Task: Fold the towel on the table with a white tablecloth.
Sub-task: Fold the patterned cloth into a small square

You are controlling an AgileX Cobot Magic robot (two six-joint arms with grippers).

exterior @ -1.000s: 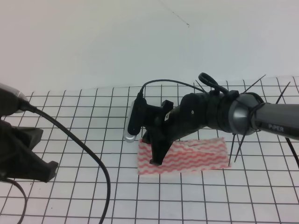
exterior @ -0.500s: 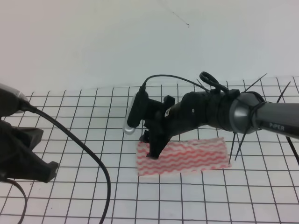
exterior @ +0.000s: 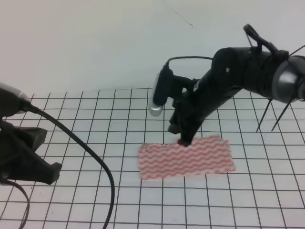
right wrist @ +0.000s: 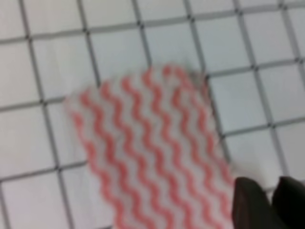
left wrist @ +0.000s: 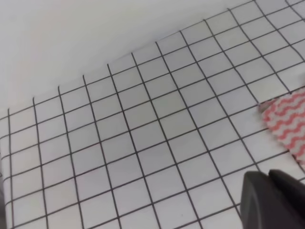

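The striped towel (exterior: 186, 156) lies flat mid-table on the gridded white tablecloth (exterior: 95, 119), folded into a strip. Thin and limp, it is best pinched at a corner. The right gripper (exterior: 183, 138) hovers pressed together, empty; the left gripper's (exterior: 28, 162) state cannot be told.

A thin white cloth towel with pink-red wavy stripes (exterior: 186, 156) lies flat on the broad table covered in white cloth ruled with a grid of thin black lines (exterior: 95, 119). The towel forms a long rectangle, wider than it is deep, its long edges running roughly left to right in the exterior high view, a little right of the table's middle. Its stripes run along its length. The back edge looks slightly uneven. In the left wrist view only 1 corner (left wrist: 286, 124) shows at the right edge. The right wrist view shows it blurred (right wrist: 152, 148), lying across several grid squares.
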